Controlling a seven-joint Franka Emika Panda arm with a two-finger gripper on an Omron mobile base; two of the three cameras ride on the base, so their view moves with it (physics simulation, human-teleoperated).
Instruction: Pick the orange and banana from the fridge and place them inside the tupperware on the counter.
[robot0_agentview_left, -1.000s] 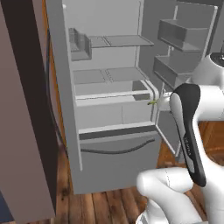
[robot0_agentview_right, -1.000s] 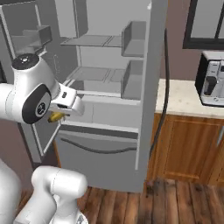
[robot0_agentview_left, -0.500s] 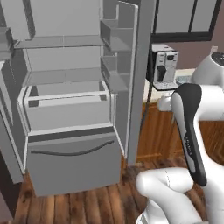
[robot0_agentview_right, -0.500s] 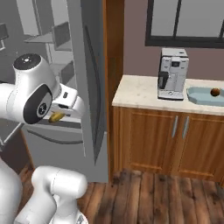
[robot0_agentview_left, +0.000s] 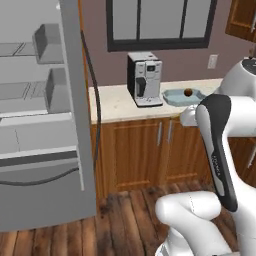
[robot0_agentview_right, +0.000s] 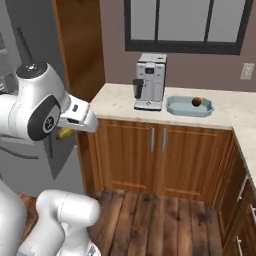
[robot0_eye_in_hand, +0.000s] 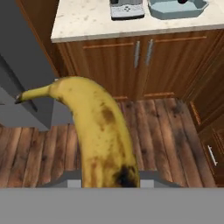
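Note:
My gripper (robot0_eye_in_hand: 109, 177) is shut on the banana (robot0_eye_in_hand: 99, 131), a yellow curved fruit with brown spots that stands large in the hand view. From the right base view, the banana (robot0_agentview_right: 64, 133) peeks out yellow under the gripper (robot0_agentview_right: 67, 131), left of the cabinets and in front of the fridge (robot0_agentview_right: 15, 145). The pale blue tupperware (robot0_agentview_right: 181, 106) sits on the beige counter (robot0_agentview_right: 117, 102), right of the coffee machine. The dark orange (robot0_agentview_right: 197, 102) lies inside it. The tupperware (robot0_agentview_left: 175, 97) with the orange (robot0_agentview_left: 188, 92) also appears in the left base view, and the fridge (robot0_agentview_left: 45, 125) stands open at left.
A white-and-black coffee machine (robot0_agentview_right: 150, 82) stands on the counter beside the tupperware. Brown cabinets (robot0_agentview_right: 155, 155) with metal handles run below. The fridge door (robot0_agentview_left: 75, 100) juts out at left. Wooden floor (robot0_eye_in_hand: 162, 131) lies open in front of the cabinets.
The whole picture has shifted: the base has turned from the fridge toward the counter. The banana has stayed in my shut gripper throughout.

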